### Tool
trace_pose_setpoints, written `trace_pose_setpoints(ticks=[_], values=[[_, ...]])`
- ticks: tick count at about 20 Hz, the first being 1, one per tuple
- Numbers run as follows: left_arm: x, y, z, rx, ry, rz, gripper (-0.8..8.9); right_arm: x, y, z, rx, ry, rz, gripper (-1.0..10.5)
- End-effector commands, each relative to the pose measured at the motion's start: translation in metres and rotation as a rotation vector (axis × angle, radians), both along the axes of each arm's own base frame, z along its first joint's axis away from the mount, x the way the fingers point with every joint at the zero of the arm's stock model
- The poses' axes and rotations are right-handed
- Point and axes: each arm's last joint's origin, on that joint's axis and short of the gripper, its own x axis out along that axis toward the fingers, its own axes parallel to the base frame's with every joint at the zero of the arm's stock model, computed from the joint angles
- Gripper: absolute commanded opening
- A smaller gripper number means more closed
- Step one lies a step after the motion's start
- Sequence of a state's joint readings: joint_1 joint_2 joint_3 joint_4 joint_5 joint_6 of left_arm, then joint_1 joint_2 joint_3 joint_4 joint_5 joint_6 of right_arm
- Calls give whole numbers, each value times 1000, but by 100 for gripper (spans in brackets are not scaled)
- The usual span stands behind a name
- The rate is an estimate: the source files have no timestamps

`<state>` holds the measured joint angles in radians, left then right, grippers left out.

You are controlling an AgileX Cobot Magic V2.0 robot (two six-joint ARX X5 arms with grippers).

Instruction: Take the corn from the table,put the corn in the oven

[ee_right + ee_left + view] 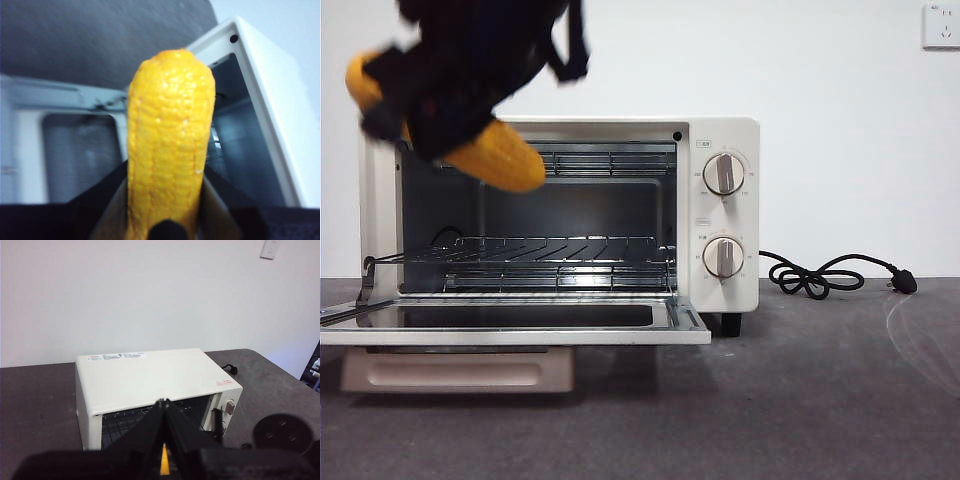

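front: the right gripper (470, 75) comes in big and dark from the top left, w/ the corn (500, 158) clamped crosswise in it. cob is tilted, one rounded end poking out low toward the cavity, other end showing up by the left edge. it hangs in the air at the top left corner of the oven (725, 140), level w/ the upper part of the opening, above the wire rack (560, 255) and not touching it. door (510, 325) is dropped flat, so the mouth is open. knobs (723, 173) and cord (820, 275) lie off to the side, out of the way. table (820, 400) is well below the cob.

left wrist: left gripper (164, 407) is up high and behind, looking down on the oven's top; its jaws meet at the tips w/ nothing seen between them. it waits, well apart from the corn; a thin yellow sliver shows low between the jaws, can't tell what it is.

right wrist: jaws closed on the cob's sides around its middle, firm hold, corn's long axis running straight out from the gripper toward the oven's open front. free end points at the cavity, w/ the door glass below. so the right arm is the near one; judging by this, next move is a push along the cob's own axis, dropping a bit to clear the top edge of the opening.
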<state>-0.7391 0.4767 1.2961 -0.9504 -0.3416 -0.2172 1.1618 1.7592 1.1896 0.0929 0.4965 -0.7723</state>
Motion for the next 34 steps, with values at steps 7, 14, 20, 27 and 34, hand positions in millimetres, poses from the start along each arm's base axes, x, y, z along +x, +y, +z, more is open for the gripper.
trace_pose_setpoints(ticks=[7, 14, 20, 27, 34], values=[[0, 1, -1, 24, -7, 21, -5, 35, 8, -31, -68, -156, -108, -12], [0, 1, -1, 41, -13, 20, -5, 59, -2, -39, -112, -172, -159, -12], [0, 1, -1, 42, -14, 20, -5, 71, -12, -44, -144, -149, -180, 12], [0, 1, -1, 48, -12, 18, -5, 79, -18, -50, -178, -116, -199, 107], [-1, 1, -4, 67, 10, 17, -5, 79, -19, -51, -155, -97, -233, 293]])
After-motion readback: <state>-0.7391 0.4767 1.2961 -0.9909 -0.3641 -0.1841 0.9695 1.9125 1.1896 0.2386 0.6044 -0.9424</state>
